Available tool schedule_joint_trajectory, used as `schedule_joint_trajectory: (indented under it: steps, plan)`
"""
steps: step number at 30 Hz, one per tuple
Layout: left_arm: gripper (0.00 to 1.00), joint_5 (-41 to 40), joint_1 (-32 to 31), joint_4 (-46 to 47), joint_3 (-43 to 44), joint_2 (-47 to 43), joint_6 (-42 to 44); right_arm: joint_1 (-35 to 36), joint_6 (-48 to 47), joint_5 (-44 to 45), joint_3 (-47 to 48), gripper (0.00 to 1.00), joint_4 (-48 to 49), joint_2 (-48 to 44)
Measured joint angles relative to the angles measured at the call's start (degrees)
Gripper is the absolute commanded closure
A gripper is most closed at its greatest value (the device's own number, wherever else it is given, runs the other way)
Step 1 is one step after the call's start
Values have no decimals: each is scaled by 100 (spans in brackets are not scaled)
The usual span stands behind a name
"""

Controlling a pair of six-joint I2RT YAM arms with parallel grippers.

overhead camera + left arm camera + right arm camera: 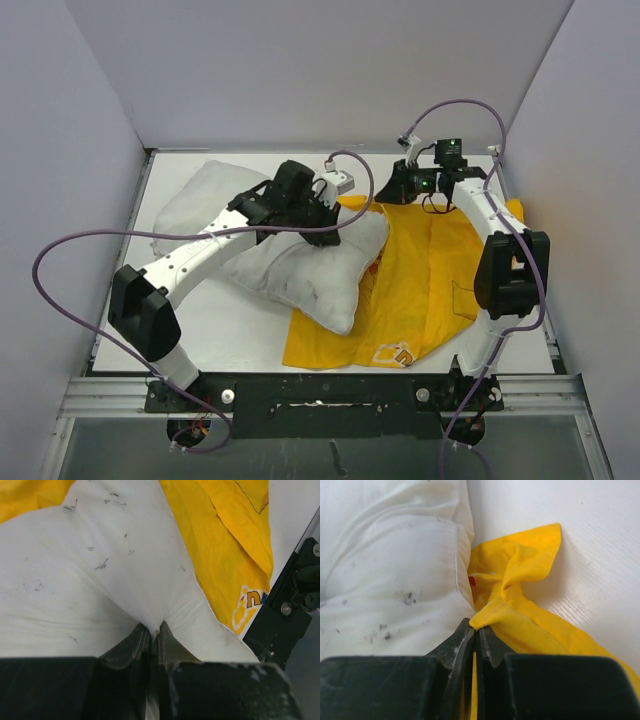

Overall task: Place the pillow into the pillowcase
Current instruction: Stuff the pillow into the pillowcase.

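Overhead, the plump white fabric pillow, wrinkled and roughly rectangular, lies across the middle of the white table. Its right end rests on top of the left part of the bright yellow cloth pillowcase, which is spread flat and creased to the right. Only this view shows both arms whole. The left arm reaches diagonally from its base to the pillow's far edge, with the left gripper down on the fabric. The right arm runs up the right side and bends inward, putting the right gripper at the pillowcase's far left corner, just beside the pillow.

The wrist cameras give what the top view cannot — the grips. From the left wrist, the black fingers are closed tight on a pinched fold of pillow, with puckers radiating from the pinch. Small dark smudges fleck the cloth, and a cartoon print shows on the yellow sack beyond. From the right wrist, the jaws are pressed together on a bunched, twisted yellow edge of the pillowcase — the pillow's seamed edge touches it on the left, and bare table lies to the right.
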Motion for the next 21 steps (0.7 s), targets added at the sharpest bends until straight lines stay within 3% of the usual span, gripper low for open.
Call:
schedule_joint_trajectory:
  steps: [5,14,21]
  plan:
    - [100,-74,-199,-415,254,164,365,11,-188,-140,201,100,-219,0]
    - [100,-225,129,-807,616,623,903,133,-844,-439,225,100,-918,-44]
    - [100,-407,-428,-647,1235,1233,1005,509,-304,-682,608,100,-1001,-44]
